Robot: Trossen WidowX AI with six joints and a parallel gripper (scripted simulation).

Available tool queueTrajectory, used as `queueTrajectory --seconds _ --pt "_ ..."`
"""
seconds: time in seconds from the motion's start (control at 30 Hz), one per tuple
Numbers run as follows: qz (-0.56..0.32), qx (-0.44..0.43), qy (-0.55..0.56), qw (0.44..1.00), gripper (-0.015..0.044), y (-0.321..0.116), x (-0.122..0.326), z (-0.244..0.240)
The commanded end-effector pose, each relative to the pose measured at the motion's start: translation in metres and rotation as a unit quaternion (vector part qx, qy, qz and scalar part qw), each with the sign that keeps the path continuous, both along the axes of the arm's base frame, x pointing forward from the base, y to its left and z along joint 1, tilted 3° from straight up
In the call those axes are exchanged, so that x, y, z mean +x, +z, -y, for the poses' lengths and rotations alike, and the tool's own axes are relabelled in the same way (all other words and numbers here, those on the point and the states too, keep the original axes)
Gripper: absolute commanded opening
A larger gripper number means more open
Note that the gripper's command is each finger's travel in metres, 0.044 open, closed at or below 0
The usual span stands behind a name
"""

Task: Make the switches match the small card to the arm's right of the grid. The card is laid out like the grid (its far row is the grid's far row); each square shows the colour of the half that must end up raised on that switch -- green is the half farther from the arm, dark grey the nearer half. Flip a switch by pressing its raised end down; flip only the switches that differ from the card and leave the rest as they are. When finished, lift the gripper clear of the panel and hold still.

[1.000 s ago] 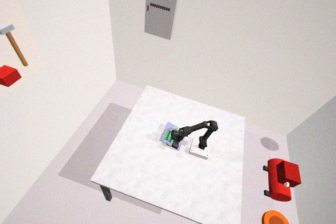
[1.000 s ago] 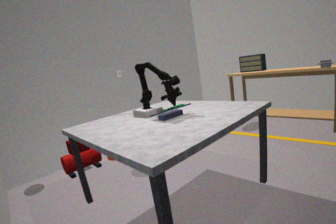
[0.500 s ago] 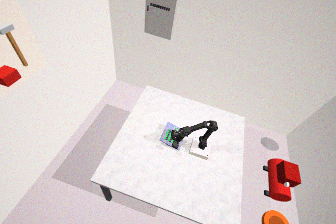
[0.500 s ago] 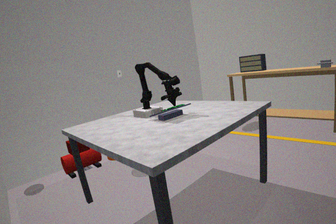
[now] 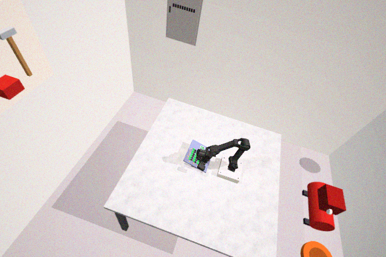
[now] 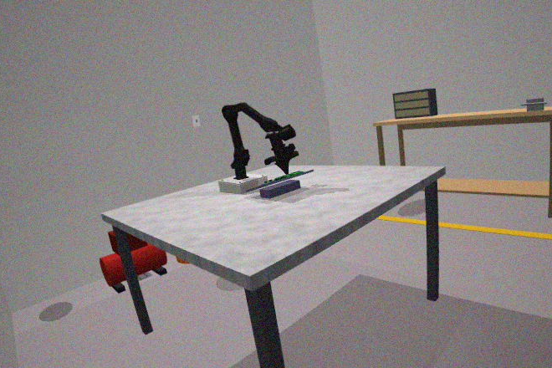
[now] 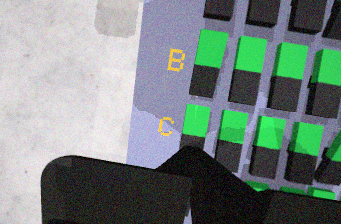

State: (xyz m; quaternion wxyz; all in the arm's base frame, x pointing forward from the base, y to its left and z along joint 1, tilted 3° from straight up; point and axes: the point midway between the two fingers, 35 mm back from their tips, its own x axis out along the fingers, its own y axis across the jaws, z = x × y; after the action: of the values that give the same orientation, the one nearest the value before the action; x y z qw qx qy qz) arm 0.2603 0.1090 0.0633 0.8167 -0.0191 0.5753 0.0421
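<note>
The blue-violet switch panel (image 5: 195,142) (image 6: 310,171) (image 7: 156,95) sits tilted in front of the arm. My gripper (image 6: 287,173) (image 7: 190,154) is shut and empty, pointing down low over the panel. In the wrist view its tip overlaps the dark near half of the first row C switch (image 7: 196,120); whether it touches cannot be told. The first row B switch (image 7: 211,48) stands just beyond. Rows B and C show green far halves and dark near halves. Row A shows only dark parts at the top edge. The row nearer than C is mostly hidden behind the fingers. The card (image 5: 202,147) is too small to read.
The panel rests above a dark blue block (image 6: 280,189) on the white marbled table (image 5: 175,194) (image 6: 198,225) (image 7: 56,100). The arm's pale base box (image 5: 228,176) (image 6: 233,186) stands close to the panel's near side.
</note>
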Motion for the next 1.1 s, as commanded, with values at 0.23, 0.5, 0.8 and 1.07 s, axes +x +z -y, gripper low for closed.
queueTrajectory --seconds 0.23,0.5,0.8,1.07 --pt "-0.001 -0.002 0.002 1.0 0.0 -0.0027 0.0004 0.0002" --pt "-0.001 -0.002 0.002 1.0 0.0 -0.0037 0.0008 0.0002" --pt "-0.001 -0.002 0.002 1.0 0.0 -0.0049 0.0011 0.0001" --pt "-0.001 -0.002 0.002 1.0 0.0 -0.0059 0.0015 0.0001"
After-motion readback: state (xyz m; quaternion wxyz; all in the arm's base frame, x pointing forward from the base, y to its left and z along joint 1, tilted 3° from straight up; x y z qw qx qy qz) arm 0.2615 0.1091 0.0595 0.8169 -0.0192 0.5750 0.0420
